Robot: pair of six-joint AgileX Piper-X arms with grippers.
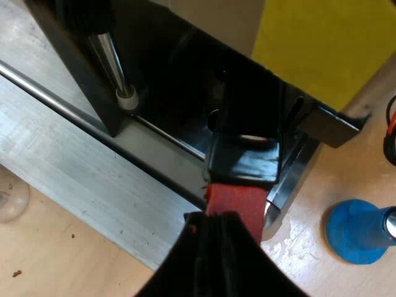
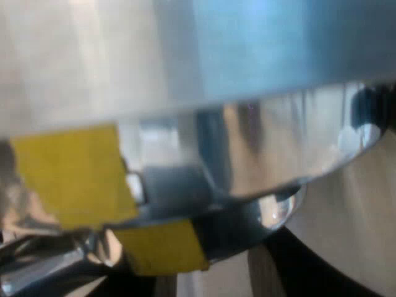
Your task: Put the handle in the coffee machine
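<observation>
Nearly there: my left gripper (image 1: 226, 224) holds its fingers (image 1: 204, 266) closed on nothing, in front of the red end of the portafilter (image 1: 244, 164), whose dark handle reaches into the espresso machine (image 1: 322, 49) front. I cannot tell whether it is locked. Judging by that, the final twist may be left. A blue tamper (image 1: 352, 232) stands near on the bench (image 1: 309, 266).

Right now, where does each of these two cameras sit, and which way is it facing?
Left wrist view: rides the left arm, looking past the left gripper, shut empty by the red end of the handle, toward the front of the espresso machine; a blue tamper stands nearby.
Right wrist view: rides the right arm, held very close to shiny metal; what of the arm shows, I cannot tell.
Shared: seemingly the machine's yellow panel.
</observation>
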